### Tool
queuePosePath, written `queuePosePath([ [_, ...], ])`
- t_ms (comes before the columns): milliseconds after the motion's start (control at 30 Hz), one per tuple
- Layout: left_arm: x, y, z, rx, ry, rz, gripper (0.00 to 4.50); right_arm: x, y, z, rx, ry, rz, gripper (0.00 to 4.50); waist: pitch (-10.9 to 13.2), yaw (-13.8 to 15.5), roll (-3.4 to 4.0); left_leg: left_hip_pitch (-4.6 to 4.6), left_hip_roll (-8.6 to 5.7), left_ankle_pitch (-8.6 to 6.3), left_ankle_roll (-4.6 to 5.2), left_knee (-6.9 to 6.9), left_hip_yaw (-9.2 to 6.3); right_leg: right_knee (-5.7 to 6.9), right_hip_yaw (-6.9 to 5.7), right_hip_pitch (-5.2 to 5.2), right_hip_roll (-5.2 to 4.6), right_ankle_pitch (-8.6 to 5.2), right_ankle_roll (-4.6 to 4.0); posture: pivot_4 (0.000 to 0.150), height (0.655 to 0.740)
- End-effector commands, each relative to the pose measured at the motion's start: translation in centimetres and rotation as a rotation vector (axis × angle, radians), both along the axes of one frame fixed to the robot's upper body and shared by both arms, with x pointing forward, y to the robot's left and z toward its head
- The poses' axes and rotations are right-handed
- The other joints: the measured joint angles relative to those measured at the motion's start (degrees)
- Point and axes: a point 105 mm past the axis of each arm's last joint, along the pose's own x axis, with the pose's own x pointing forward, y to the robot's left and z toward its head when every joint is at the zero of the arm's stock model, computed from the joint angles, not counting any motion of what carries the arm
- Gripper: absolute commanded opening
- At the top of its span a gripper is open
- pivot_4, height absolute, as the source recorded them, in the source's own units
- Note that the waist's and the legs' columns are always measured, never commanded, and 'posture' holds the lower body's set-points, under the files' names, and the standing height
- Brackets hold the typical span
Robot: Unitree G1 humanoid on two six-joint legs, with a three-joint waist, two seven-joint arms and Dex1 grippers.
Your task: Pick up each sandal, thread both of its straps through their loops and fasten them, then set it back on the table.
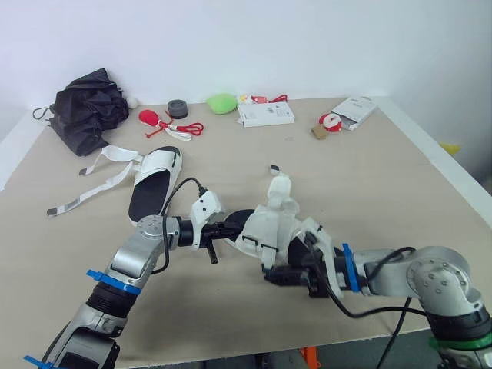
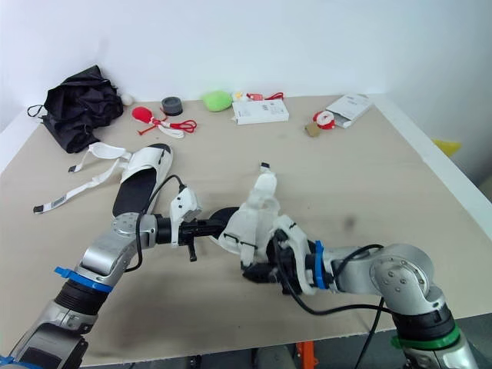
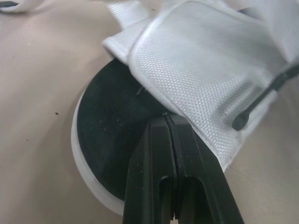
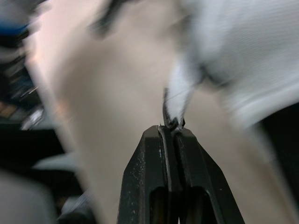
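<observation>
A white sandal with a black sole (image 1: 270,221) is held just over the middle of the table (image 1: 384,184), one strap (image 1: 278,181) sticking up away from me. My left gripper (image 1: 233,229) is shut on the edge of its white upper by the sole; the left wrist view shows the closed fingers (image 3: 159,140) meeting at the mesh fabric (image 3: 201,60). My right gripper (image 1: 275,274) is shut on a thin strap end (image 4: 172,122) on the near side of the sandal. The second sandal (image 1: 154,184) lies flat at the left with its straps (image 1: 96,188) loose.
Along the far edge lie a black bundle of fabric (image 1: 88,111), a red toy with cord (image 1: 151,118), a black tape roll (image 1: 177,109), a green soft object (image 1: 222,102), a white box (image 1: 265,114), a small red-and-white toy (image 1: 330,120) and another white box (image 1: 355,110).
</observation>
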Motion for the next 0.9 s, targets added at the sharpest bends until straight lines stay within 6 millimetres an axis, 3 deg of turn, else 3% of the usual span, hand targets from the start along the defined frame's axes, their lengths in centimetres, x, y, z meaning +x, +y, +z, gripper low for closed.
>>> queuePosePath([
  [33,-0.1,0.6,-1.8,0.053,0.061,0.020,0.00,-4.3,1.2,3.1,0.161,-0.010,0.253,0.04,0.0,0.1,0.03,0.00,0.00,0.00,0.00,-0.02,-0.01,0.05,0.00,-0.03,0.02,-0.06,-0.01,0.150,0.7400],
  [200,-0.1,0.5,-1.8,0.050,0.062,0.018,0.00,-4.2,1.2,2.8,0.151,-0.035,0.265,0.04,0.0,0.3,0.04,-0.14,-0.01,-0.01,0.00,-0.03,-0.26,0.11,0.00,-0.03,0.17,-0.23,-0.12,0.150,0.7400],
  [300,-0.1,0.5,-1.8,0.051,0.063,0.020,0.00,-2.0,0.3,-1.0,-0.072,-0.090,0.150,0.04,0.0,0.3,0.04,-0.15,-0.03,-0.01,0.00,-0.01,-0.30,0.12,0.01,-0.02,0.17,-0.23,-0.12,0.150,0.7400],
  [467,-0.2,0.6,-1.8,0.054,0.062,0.018,0.00,1.1,-1.5,-2.9,-0.212,-0.155,0.042,0.04,0.0,0.3,0.04,-0.11,-0.03,0.01,-0.02,0.01,-0.41,0.15,-0.05,0.00,0.21,-0.25,-0.15,0.150,0.7400],
  [700,-0.2,0.5,-1.7,0.058,0.059,0.010,0.00,6.3,-4.7,-1.7,-0.314,-0.295,-0.060,0.04,0.0,0.3,0.03,0.11,-0.09,0.21,-0.16,0.19,-0.61,0.18,0.01,0.15,0.31,-0.12,-0.44,0.150,0.7400],
  [800,-0.2,0.5,-1.8,0.058,0.061,0.009,0.00,7.8,-4.8,-1.0,-0.306,-0.320,-0.070,0.04,0.1,0.3,0.14,0.07,-0.11,0.25,-0.17,0.51,-0.62,0.18,0.08,0.14,0.29,-0.02,-0.35,0.150,0.7400],
  [900,-0.2,0.6,-1.8,0.058,0.060,0.014,0.00,8.0,-4.4,-0.3,-0.272,-0.329,-0.033,0.04,0.2,0.3,0.15,0.00,-0.12,0.25,-0.17,0.61,-0.60,0.18,0.11,0.11,0.28,0.00,-0.31,0.150,0.7400],
])
